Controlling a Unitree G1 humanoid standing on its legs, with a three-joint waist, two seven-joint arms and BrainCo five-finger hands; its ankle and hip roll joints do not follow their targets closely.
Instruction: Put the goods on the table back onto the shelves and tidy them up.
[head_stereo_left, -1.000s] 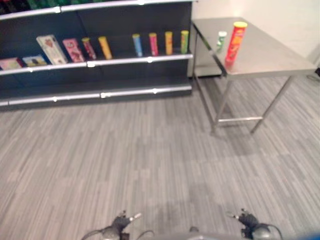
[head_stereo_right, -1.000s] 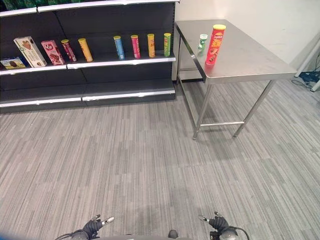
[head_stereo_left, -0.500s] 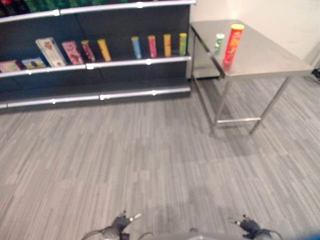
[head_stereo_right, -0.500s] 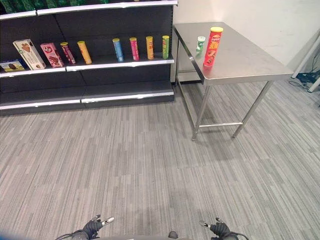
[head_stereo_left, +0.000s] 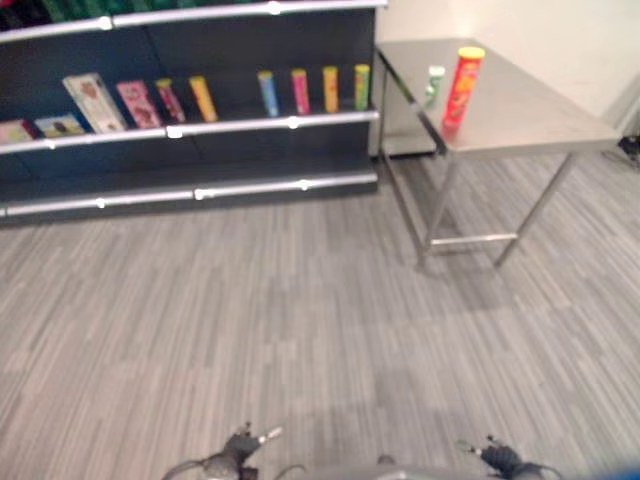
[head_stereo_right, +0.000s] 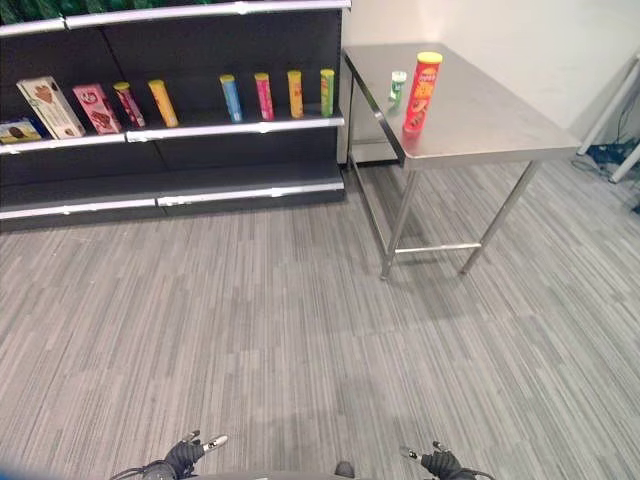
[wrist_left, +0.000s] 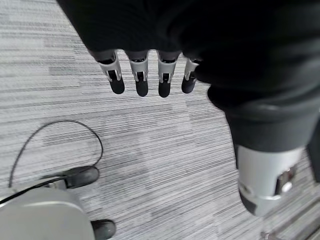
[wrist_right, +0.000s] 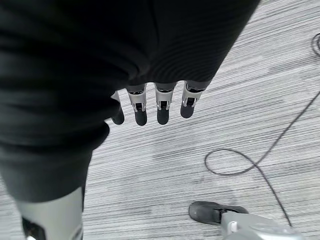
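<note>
Camera nearer; red can (head_stereo_right: 421, 92) untouched.

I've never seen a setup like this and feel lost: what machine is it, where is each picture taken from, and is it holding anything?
It is a two-legged humanoid robot. Two pictures come from its head, looking down at grey floor, dark shelves with upright tubes and boxes, and a steel table. On the table stand a tall red tube with a yellow lid and a small green and white container. The other two come from its wrists: the left hand and right hand hang over the floor, fingers straight, holding nothing.
</note>
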